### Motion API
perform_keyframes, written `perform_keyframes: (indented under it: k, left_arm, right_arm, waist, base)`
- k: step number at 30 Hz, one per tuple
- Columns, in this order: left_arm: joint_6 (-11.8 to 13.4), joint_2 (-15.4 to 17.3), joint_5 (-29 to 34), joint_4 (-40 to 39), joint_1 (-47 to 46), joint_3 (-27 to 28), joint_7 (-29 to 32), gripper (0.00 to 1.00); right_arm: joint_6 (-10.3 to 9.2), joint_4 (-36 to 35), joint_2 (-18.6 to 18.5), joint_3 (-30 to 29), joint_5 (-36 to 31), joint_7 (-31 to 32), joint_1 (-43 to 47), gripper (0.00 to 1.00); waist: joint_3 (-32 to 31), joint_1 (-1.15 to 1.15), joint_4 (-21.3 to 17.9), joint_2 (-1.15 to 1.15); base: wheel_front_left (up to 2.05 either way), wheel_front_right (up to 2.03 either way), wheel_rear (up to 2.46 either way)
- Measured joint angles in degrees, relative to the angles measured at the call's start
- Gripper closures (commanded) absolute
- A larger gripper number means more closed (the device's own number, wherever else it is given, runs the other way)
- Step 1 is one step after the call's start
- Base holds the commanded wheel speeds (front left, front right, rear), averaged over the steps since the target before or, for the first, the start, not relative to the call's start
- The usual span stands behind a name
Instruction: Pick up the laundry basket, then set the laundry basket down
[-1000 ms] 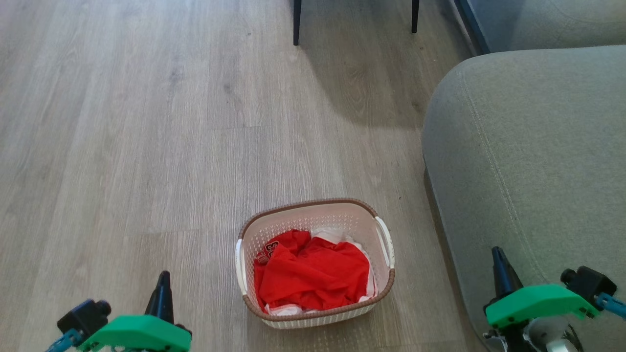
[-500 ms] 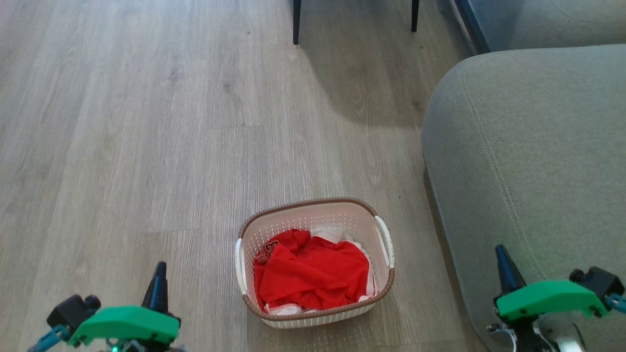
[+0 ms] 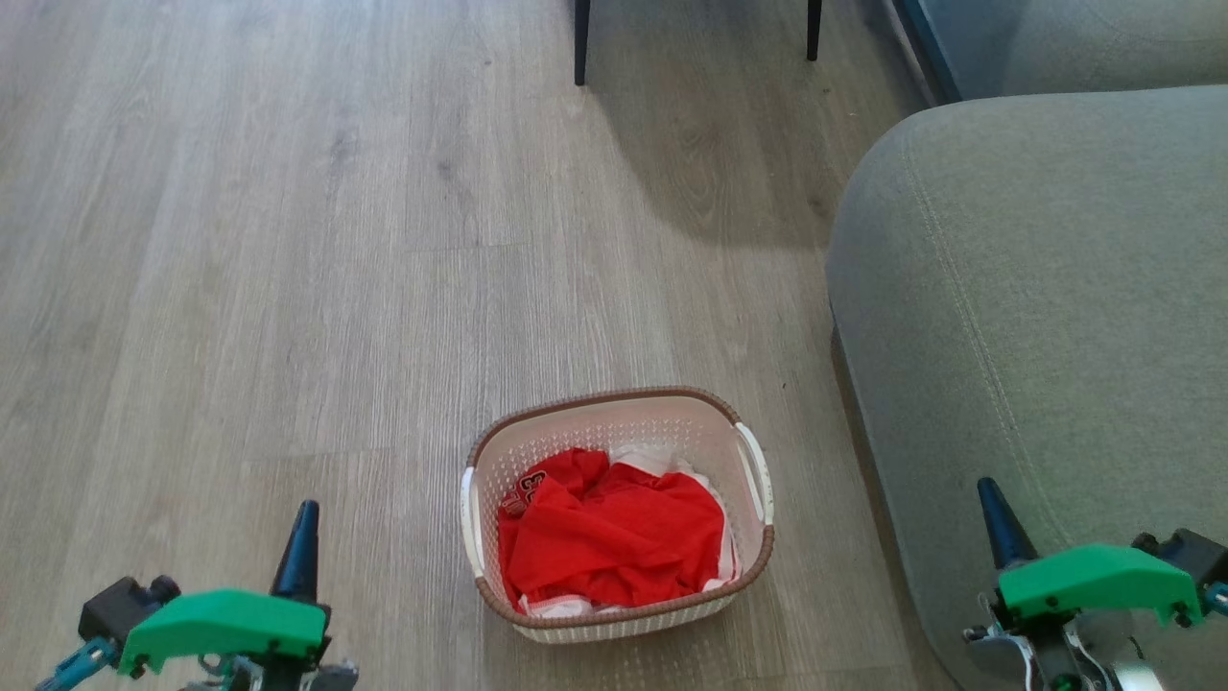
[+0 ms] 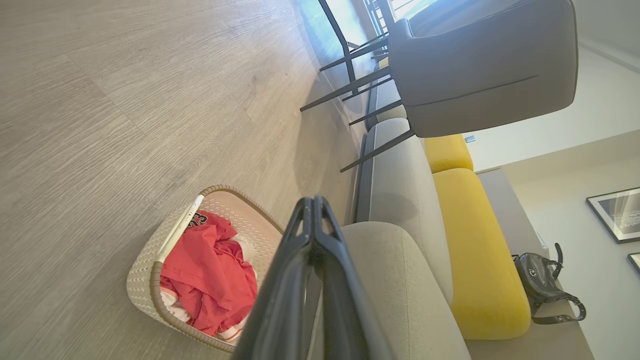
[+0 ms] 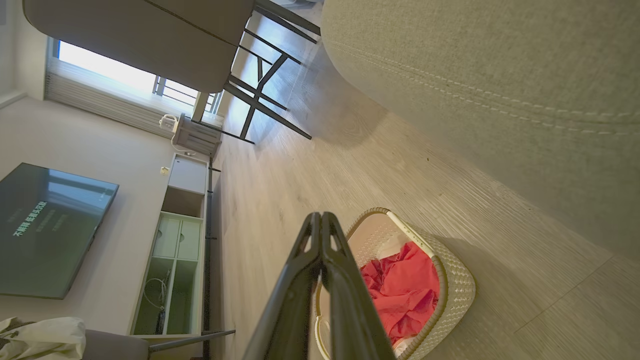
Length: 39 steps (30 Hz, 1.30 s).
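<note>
The laundry basket (image 3: 672, 427) stands on the wood floor, cream-white and perforated, with a brown woven-look rim and white side handles. Red and white clothes (image 3: 614, 542) lie inside it. My left gripper (image 3: 305, 513) is low at its left, well apart from it, fingers shut and holding nothing. My right gripper (image 3: 988, 491) is low at its right, over the sofa's edge, also shut and holding nothing. The left wrist view shows the basket (image 4: 150, 280) left of my shut fingers (image 4: 312, 205). In the right wrist view the basket (image 5: 457, 285) sits right of my shut fingers (image 5: 320, 217).
A grey sofa (image 3: 1046, 317) runs along the right, close to the basket. Dark chair legs (image 3: 582, 43) stand at the far end of the floor. The left wrist view shows yellow cushions (image 4: 475, 250) and a dark bag (image 4: 542, 280); a TV (image 5: 47, 230) and cabinet appear in the right wrist view.
Both grippers have slid slightly outward in the head view, the left one to the left, the right one to the right. The basket has stayed put.
</note>
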Motion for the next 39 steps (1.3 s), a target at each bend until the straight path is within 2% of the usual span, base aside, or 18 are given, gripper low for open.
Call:
perform_keyframes:
  k: [39]
  left_arm:
    - [-3.02, -0.01, -23.88, 1.24, -4.74, 3.75, 6.06, 1.00]
  right_arm:
    - [0.00, 0.31, -0.35, -4.48, 23.06, 6.27, -2.23, 1.00]
  waist:
    - [0.33, 0.00, -0.07, 0.00]
  base:
    - [0.00, 0.00, 0.00]
